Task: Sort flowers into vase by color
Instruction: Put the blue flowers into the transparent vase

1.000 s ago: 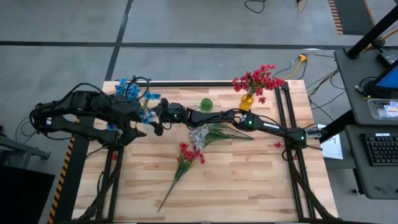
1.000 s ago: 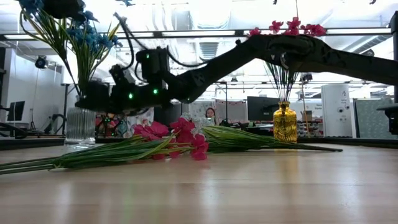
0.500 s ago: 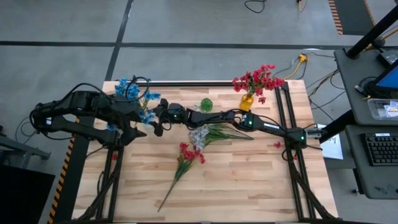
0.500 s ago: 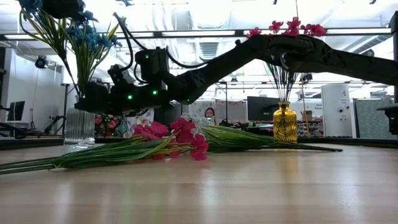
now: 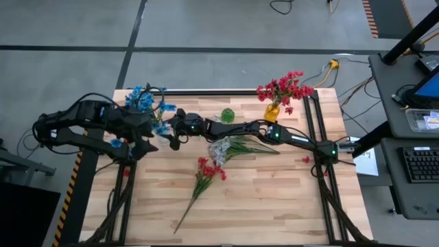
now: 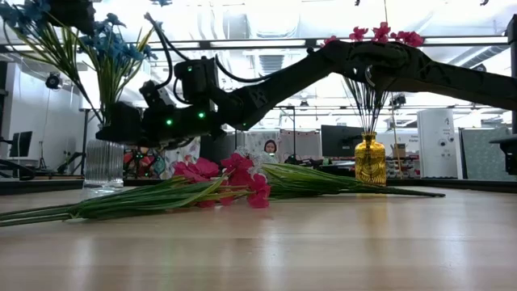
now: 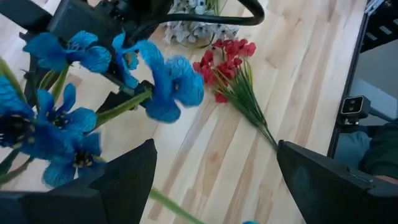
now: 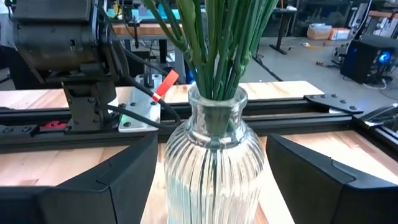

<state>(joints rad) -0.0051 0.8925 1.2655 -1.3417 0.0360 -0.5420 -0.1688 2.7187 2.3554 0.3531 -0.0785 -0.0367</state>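
1. The right gripper point(image 5: 174, 130), jaws spread around the ribbed clear glass vase point(image 8: 213, 162) of blue flowers point(image 5: 145, 103) at the table's far left, gripping nothing, could topple it.
2. The left gripper point(image 5: 140, 140), open and empty, crowds the same blooms.
3. A red spray point(image 5: 208, 171) and a white spray point(image 5: 221, 147) lie mid-table; red flowers fill the amber vase point(image 5: 273, 111).
4. The pale wooden table point(image 5: 274, 199) stands on grey concrete.

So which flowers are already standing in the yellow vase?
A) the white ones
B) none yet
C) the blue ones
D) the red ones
D: red blossoms rise from the yellow vase at the table's far right corner; the blue ones are at the left.
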